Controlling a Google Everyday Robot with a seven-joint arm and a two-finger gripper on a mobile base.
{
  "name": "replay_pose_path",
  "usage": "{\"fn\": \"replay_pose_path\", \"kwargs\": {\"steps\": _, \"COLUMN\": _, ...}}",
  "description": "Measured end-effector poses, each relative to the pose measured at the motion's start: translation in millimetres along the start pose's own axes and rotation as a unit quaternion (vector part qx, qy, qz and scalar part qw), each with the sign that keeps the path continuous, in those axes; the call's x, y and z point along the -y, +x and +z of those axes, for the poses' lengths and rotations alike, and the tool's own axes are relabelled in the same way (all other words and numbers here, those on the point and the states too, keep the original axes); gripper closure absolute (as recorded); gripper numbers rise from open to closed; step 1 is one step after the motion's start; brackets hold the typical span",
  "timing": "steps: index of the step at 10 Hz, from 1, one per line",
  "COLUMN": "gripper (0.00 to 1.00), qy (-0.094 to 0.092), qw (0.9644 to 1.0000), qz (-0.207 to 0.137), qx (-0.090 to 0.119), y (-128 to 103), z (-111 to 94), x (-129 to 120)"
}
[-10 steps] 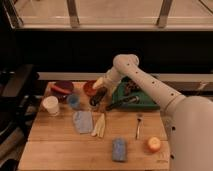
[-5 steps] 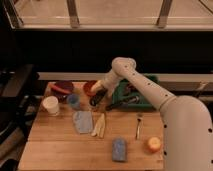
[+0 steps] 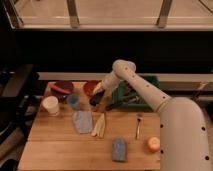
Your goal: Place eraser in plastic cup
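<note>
While my pincer (image 3: 97, 98) is hanging low beside the red bowl (image 3: 91, 87), just over the dark eraser (image 3: 100, 105) on the worktop (image 3: 60, 145), I cannot tell if it is clenched; carrying it to the nearby plastic cup (image 3: 73, 101) is not yet done.

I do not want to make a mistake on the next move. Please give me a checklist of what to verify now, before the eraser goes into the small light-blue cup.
1. The small light-blue round plastic cup stands upright on the wooden table: ok.
2. Nothing covers the cup's opening: ok.
3. The hand is over the cup: not ok. It is beside the cup, in front of the red round bowl.
4. The small dark oblong eraser is secure in the hand: cannot tell.
5. The taller white cup stands apart from the light-blue cup: ok.
</note>
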State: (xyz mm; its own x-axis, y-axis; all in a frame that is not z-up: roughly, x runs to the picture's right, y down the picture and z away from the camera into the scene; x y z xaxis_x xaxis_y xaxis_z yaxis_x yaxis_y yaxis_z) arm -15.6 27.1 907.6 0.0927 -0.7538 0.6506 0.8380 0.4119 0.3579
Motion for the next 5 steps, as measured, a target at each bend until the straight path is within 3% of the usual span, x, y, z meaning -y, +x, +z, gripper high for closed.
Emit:
{"fn": "replay_pose_path", "kwargs": {"steps": 2, "gripper": 1.0, "qy": 0.0, "qw": 0.9999, "qz": -0.005, "qx": -0.012, "y": 1.2, "z": -11.9, "x": 5.6}}
{"fn": "replay_pose_path", "kwargs": {"steps": 5, "gripper": 1.0, "qy": 0.0, "qw": 0.9989, "qz": -0.027, "qx": -0.038, "y": 2.8, "z": -48.8, "x": 24.9}}
